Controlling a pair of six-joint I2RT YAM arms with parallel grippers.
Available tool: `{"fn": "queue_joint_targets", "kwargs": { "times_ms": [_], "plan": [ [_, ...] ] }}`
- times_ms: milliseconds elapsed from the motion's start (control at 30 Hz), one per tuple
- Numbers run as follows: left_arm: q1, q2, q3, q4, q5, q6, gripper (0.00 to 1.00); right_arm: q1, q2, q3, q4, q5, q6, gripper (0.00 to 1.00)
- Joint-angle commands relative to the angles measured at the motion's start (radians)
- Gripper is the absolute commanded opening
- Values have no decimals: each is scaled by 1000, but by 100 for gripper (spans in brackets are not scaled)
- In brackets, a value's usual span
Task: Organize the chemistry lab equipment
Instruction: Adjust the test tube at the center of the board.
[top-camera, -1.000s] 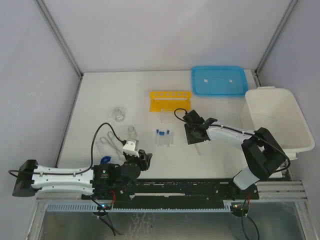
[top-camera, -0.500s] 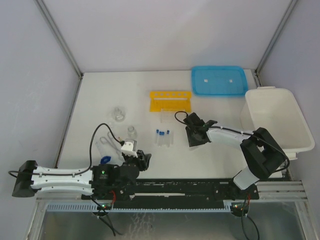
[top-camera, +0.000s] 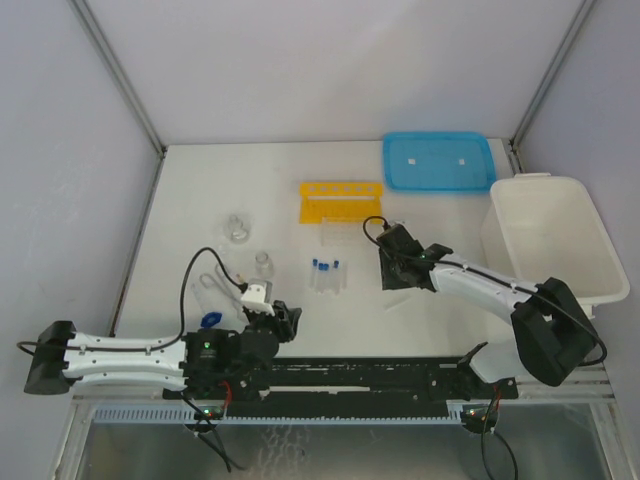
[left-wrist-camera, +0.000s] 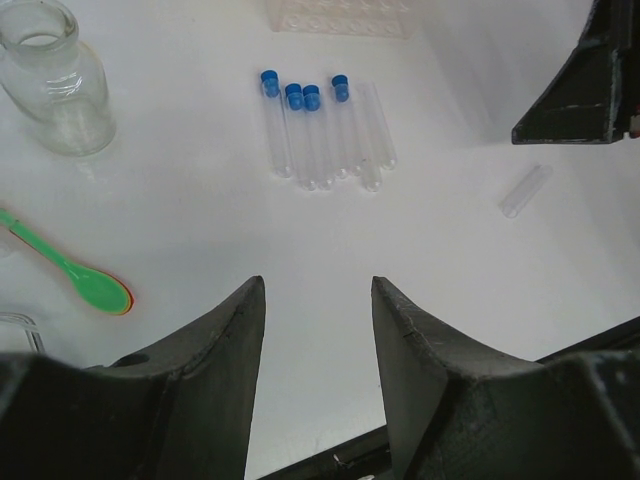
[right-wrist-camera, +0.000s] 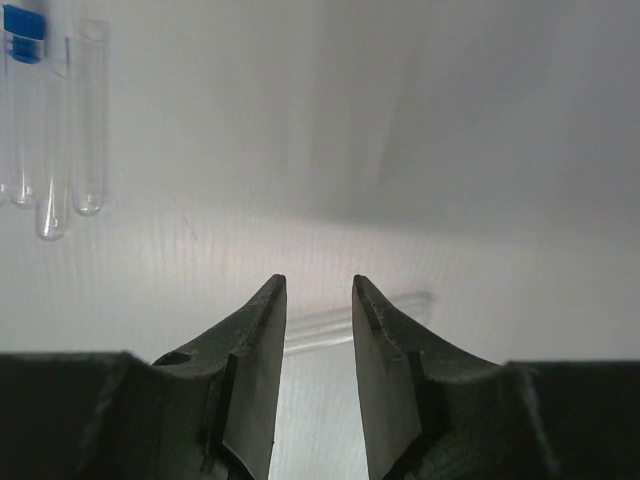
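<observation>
Lab bench, tubes loose
Right gripper (right-wrist-camera: 315, 300) jaws narrowly parted over a lone clear tube (right-wrist-camera: 345, 322); left gripper (left-wrist-camera: 315, 300) half open, empty. Blue-capped tubes (top-camera: 325, 274) lie before yellow rack (top-camera: 342, 201).

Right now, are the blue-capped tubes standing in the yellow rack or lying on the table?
Lying on the table. The blue-capped tubes rest flat, side by side, on the white surface, apart from the yellow rack, which stands farther back.
</observation>
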Motion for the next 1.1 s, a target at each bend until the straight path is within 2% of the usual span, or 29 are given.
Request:
{"fn": "queue_joint_targets", "kwargs": {
  "times_ms": [0, 200, 367, 500, 600, 700, 867, 1067],
  "plan": [
    [3, -7, -28, 28, -25, -30, 51, -29, -61, -17, -74, -17, 113, 32],
    [3, 20, -34, 41, -31, -30, 52, -116, -114, -124, 7, -142, 162, 31],
    [5, 71, 7, -5, -45, -34, 51, -210, -44, -121, 121, -307, 146, 31],
    [3, 87, 26, -25, -58, -40, 51, -244, -11, -104, 150, -368, 146, 30],
    [4, 84, 29, -8, -71, -22, 53, -243, -30, -104, 131, -354, 139, 29],
    [5, 95, 42, 58, -78, 61, 55, -242, -79, -121, 105, -321, 132, 29],
    [43, 215, 131, 162, -53, 224, 59, -238, -172, -126, 44, -277, 118, 30],
    [180, 383, 229, 310, 203, 399, 60, -212, -304, -126, -36, -157, 116, 30]
  ]
}}
